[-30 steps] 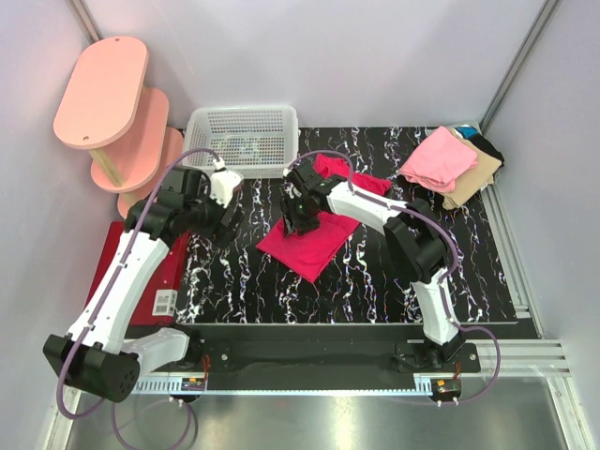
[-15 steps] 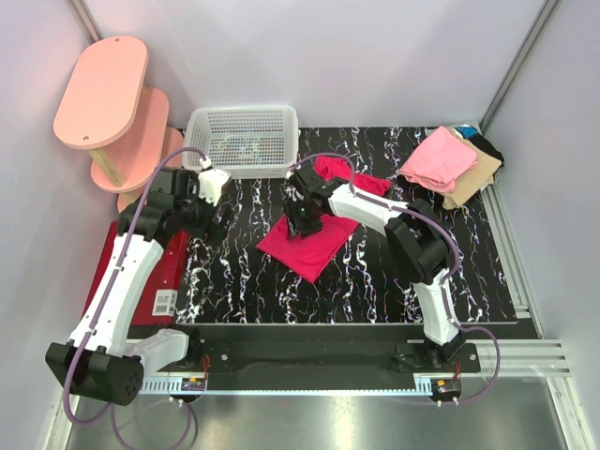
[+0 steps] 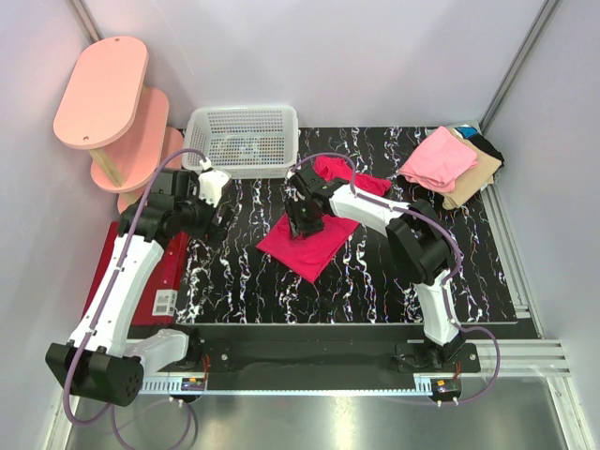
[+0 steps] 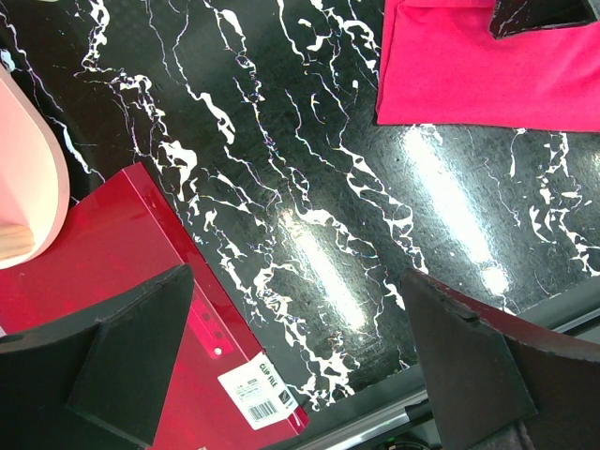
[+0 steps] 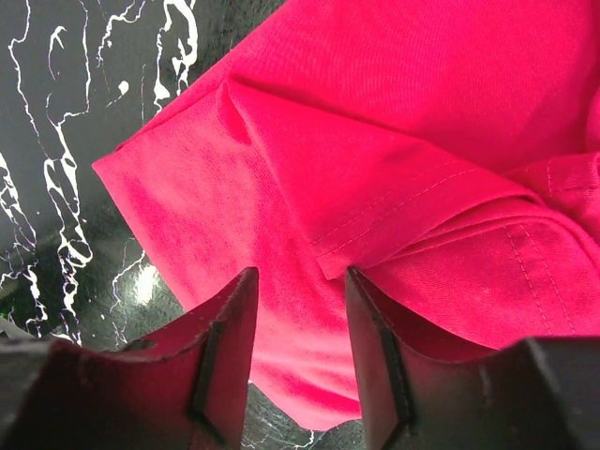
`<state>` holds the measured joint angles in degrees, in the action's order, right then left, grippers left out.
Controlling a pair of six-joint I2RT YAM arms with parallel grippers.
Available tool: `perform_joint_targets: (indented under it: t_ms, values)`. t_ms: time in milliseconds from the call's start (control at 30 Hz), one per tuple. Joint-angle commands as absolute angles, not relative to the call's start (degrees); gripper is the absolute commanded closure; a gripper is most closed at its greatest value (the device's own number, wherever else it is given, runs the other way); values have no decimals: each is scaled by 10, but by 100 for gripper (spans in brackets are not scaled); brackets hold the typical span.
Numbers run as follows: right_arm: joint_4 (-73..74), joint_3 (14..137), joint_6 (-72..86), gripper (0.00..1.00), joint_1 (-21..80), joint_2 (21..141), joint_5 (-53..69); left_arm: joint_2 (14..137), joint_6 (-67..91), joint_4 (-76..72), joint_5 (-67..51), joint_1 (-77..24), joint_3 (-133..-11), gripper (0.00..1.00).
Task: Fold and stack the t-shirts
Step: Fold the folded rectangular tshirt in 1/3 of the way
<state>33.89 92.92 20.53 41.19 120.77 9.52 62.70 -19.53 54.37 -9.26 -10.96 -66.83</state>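
The bright magenta-red t-shirt [image 3: 314, 246] lies partly folded in the middle of the black marbled table, with a further part [image 3: 337, 171] bunched behind my right arm. My right gripper [image 3: 302, 221] hovers low over its far left part. In the right wrist view its jaws [image 5: 300, 281] stand open just above the cloth [image 5: 375, 112], near a folded hem edge, holding nothing. My left gripper [image 3: 221, 216] is open and empty left of the shirt, over bare table [image 4: 295, 281]. The shirt's corner shows in the left wrist view [image 4: 478, 75]. Folded pink [image 3: 439, 157], tan [image 3: 469, 183] and black/teal [image 3: 483, 143] shirts lie stacked at the far right.
A white mesh basket [image 3: 244, 139] stands at the back, left of centre. A pink tiered shelf [image 3: 103, 94] stands at the far left. A flat dark red file [image 3: 164, 277] with a barcode label [image 4: 258, 394] lies at the table's left edge under my left arm.
My left gripper has barely moved. My right gripper has stayed over the shirt, shifting only slightly.
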Motion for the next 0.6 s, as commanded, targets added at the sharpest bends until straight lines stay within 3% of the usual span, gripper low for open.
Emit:
perform_joint_targets:
  t_ms: [0, 67, 200, 233, 433, 567]
  values:
    - [333, 938, 200, 53, 408, 1194, 83, 615, -197, 526, -96, -106, -669, 1]
    - [333, 940, 195, 58, 409, 1200, 75, 616, -198, 526, -95, -106, -666, 1]
    - [333, 956, 194, 87, 407, 1209, 69, 614, -199, 526, -92, -105, -664, 1]
    - [334, 960, 193, 90, 406, 1215, 70, 613, -199, 526, -92, -105, -664, 1]
    - [337, 989, 187, 100, 400, 1220, 69, 608, -205, 526, -87, -98, -663, 1]
    - [344, 1013, 183, 100, 389, 1232, 71, 606, -206, 526, -86, -97, -662, 1]
